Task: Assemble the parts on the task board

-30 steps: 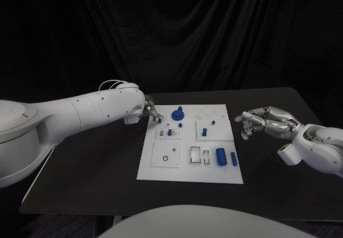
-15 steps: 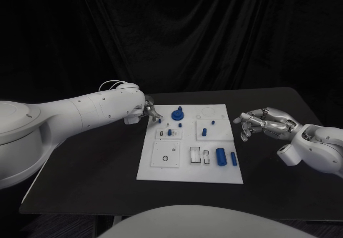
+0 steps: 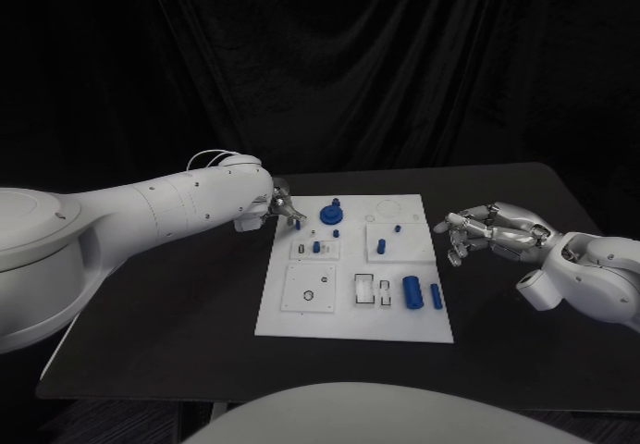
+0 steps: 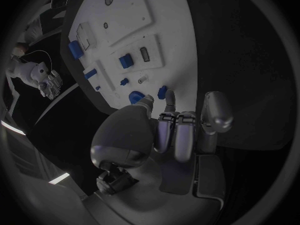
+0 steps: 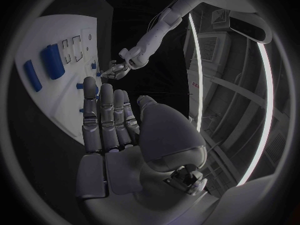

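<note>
The white task board (image 3: 350, 314) lies in the middle of the black table. On it are a round blue part with a knob (image 3: 332, 215), a small blue peg (image 3: 382, 246), a blue cylinder (image 3: 413, 291) and a slim blue bar (image 3: 436, 296). My left hand (image 3: 283, 211) hovers at the board's far left corner, its fingers drawn together and pointing down. In the left wrist view its fingertips (image 4: 169, 99) end right beside two blue pieces (image 4: 162, 91); a hold cannot be made out. My right hand (image 3: 483, 231) hangs just off the board's right edge, fingers half curled and apart, holding nothing.
The board carries raised white plates with slots and holes, one at the near left (image 3: 310, 287) and a slotted one in the middle (image 3: 365, 289). Bare black table (image 3: 174, 305) spreads on both sides of the board. A black curtain hangs behind.
My right hand has crept slightly toward the board's right edge. The left hand and the parts stay where they were.
</note>
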Controlling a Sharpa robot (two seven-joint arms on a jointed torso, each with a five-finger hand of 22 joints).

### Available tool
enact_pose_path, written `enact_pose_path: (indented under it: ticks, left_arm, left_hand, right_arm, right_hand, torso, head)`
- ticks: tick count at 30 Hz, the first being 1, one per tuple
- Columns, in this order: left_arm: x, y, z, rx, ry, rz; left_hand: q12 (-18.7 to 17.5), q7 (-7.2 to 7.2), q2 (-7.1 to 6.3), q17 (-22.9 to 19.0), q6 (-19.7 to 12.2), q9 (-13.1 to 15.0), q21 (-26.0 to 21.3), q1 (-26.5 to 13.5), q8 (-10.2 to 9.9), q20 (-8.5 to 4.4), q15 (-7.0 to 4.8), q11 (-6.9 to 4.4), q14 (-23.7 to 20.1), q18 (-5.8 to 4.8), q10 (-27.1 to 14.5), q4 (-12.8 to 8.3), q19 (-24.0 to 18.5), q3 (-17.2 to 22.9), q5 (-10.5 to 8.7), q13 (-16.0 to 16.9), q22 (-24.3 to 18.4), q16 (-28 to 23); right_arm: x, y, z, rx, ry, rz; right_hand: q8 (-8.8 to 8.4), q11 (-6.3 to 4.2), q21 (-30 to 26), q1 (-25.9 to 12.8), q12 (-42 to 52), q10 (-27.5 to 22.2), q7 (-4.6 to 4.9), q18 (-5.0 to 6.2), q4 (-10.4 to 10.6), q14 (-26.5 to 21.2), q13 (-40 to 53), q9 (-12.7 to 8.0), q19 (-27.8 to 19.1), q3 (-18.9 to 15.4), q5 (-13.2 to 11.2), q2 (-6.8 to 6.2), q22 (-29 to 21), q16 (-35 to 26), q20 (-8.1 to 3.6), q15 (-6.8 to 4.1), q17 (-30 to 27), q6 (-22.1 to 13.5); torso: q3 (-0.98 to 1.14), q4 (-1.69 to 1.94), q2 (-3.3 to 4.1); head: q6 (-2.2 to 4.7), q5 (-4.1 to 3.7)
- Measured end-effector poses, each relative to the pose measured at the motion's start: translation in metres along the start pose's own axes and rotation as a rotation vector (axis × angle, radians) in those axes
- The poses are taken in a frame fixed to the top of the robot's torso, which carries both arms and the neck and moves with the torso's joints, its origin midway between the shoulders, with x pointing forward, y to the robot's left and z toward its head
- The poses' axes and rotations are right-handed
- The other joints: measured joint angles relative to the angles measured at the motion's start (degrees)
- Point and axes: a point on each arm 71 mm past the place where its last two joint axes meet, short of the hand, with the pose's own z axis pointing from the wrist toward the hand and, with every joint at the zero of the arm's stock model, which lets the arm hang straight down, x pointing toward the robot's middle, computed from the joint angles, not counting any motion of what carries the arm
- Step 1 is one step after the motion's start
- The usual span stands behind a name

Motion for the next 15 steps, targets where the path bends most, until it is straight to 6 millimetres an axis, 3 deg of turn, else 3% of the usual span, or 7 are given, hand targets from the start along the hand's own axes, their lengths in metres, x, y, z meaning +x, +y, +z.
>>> enact_pose_path:
  ticks: [11, 15]
  left_arm:
    - [0.0020, -0.0011, 0.0025, 0.000, 0.007, 0.002]
    - [0.0023, -0.0015, 0.0030, 0.000, 0.009, 0.002]
  left_hand:
    - [-0.24, 0.00, 0.45, 0.00, 0.00, -0.16, -0.28, 0.45, -0.22, 0.00, 0.00, 0.00, 0.00, -0.01, 0.00, -0.34, 0.00, 0.01, 1.80, 0.00, 0.05, 0.00]
    - [-0.27, 0.00, 1.04, 0.00, 0.00, -0.36, -0.65, 1.04, -0.45, 0.20, 0.00, 0.00, 0.00, -0.01, 0.00, -1.06, -0.20, 0.42, 4.06, 0.00, 0.05, 0.00]
  right_arm:
    - [0.0024, -0.0003, 0.0023, 0.008, 0.016, 0.004]
    - [0.0026, -0.0004, 0.0023, 0.011, 0.021, 0.005]
  right_hand:
    - [0.00, 0.00, 0.00, 0.00, 0.00, 0.00, 0.20, 0.00, 0.00, 0.00, 0.03, 0.00, 0.00, 0.00, 0.00, 0.00, 0.03, 0.00, 0.00, 0.00, 0.00, -0.20]
    - [0.00, 0.00, 0.00, 0.00, 0.00, 0.00, 0.20, 0.00, 0.00, 0.00, 0.03, 0.00, 0.00, 0.00, 0.00, 0.00, 0.02, 0.00, 0.00, 0.00, 0.01, -0.20]
  torso:
    - [0.00, -0.01, -0.01]
    - [0.01, -0.01, -0.02]
  head:
    - [0.00, 0.07]
    - [0.00, 0.01]
